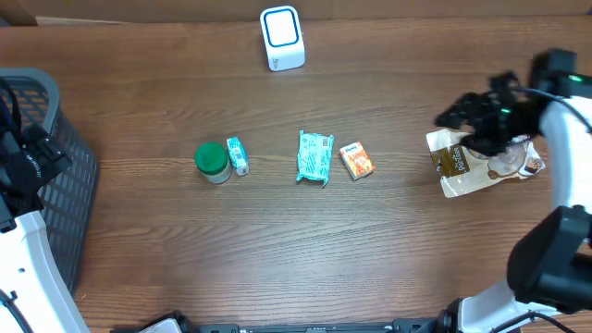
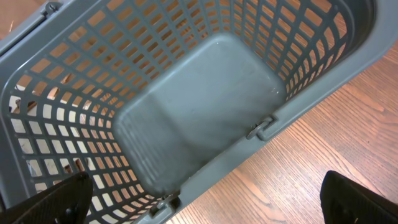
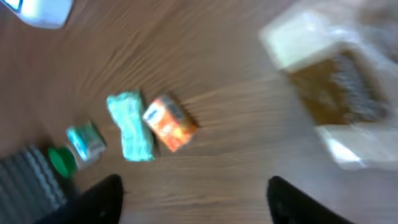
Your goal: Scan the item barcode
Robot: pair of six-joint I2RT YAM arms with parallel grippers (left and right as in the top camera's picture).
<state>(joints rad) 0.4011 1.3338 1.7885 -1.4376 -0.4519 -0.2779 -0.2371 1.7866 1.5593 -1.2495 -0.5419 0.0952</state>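
A white barcode scanner (image 1: 281,38) stands at the table's far edge, centre. A brown-and-white pouch (image 1: 483,165) lies flat at the right. My right gripper (image 1: 455,116) is moving fast, well above the table, near the pouch's far left corner, open and empty. In the right wrist view, which is blurred, its fingertips (image 3: 99,198) stand wide apart over bare wood, with the pouch (image 3: 336,87) at the upper right. My left gripper (image 2: 205,208) is open and empty over the rim of the grey basket (image 2: 205,112).
In a row at mid-table lie a green-lidded jar (image 1: 213,162), a small teal box (image 1: 238,155), a teal packet (image 1: 314,157) and an orange box (image 1: 356,160). The grey basket (image 1: 55,185) fills the left edge, with the left arm above it.
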